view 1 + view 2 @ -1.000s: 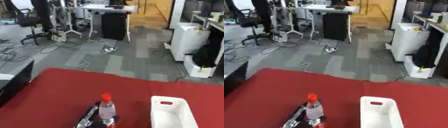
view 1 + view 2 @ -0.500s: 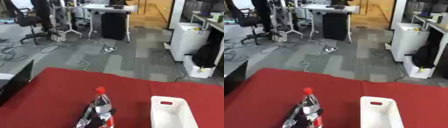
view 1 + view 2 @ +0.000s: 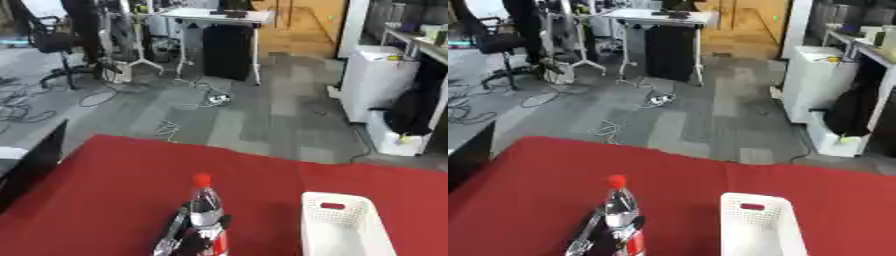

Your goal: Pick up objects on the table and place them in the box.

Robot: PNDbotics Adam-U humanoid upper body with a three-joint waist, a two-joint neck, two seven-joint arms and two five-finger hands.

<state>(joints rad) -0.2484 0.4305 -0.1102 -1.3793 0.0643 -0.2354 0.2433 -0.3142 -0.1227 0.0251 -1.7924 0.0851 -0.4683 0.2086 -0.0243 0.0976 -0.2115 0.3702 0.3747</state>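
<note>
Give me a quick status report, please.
Left hand shut on bottle, upright. Right hand out of view. White box to its right, path clear.

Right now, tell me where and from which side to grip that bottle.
Grip the bottle around its middle, from its left. It stands upright, red cap on top, and the left robot hand is already curled round it there. The white box stands at its right, so that side is less open.
</note>
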